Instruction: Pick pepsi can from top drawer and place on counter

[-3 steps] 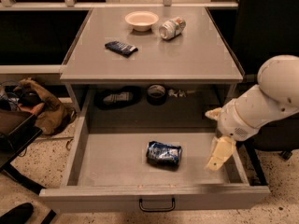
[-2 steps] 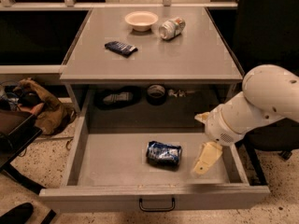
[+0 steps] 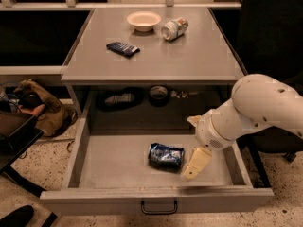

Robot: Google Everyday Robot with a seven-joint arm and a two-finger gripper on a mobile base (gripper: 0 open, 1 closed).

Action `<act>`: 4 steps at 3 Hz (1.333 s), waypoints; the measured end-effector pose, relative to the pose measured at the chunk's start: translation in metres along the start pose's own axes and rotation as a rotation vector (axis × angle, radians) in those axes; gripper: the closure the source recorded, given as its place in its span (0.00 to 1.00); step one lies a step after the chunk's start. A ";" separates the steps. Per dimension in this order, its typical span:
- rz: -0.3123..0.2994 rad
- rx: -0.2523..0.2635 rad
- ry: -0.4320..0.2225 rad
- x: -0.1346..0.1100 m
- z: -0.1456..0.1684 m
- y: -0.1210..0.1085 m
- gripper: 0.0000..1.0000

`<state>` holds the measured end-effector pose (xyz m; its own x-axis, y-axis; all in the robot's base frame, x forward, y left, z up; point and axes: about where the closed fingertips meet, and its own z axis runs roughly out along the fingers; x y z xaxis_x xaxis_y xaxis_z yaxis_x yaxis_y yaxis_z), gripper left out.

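Note:
The pepsi can [image 3: 166,155], blue with white print and dented, lies on its side on the floor of the open top drawer [image 3: 113,162], near the middle. The drawer's front panel carries a small black handle [image 3: 159,207]. My gripper [image 3: 195,164] reaches down into the drawer from the right on a white arm [image 3: 255,108]. It hangs just right of the can, close beside it and not around it. The grey counter [image 3: 184,51] spans the top above the drawer.
On the counter are a cream bowl [image 3: 144,20], a silvery-white can [image 3: 174,28] on its side and a flat dark blue snack packet [image 3: 122,48]. Dark items lie on the shelf behind the drawer. A brown bag [image 3: 40,109] sits on the floor at left.
My gripper and arm have moved left and down inside the drawer, closing in on the can's right side. The can has not moved.

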<state>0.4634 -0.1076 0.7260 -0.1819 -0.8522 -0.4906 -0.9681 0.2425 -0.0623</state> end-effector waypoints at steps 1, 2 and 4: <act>-0.014 0.015 -0.002 -0.005 0.013 -0.006 0.00; -0.052 0.011 -0.003 -0.019 0.037 -0.014 0.00; -0.091 0.033 -0.075 -0.029 0.080 -0.026 0.00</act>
<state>0.5079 -0.0517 0.6722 -0.0792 -0.8344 -0.5455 -0.9736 0.1822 -0.1372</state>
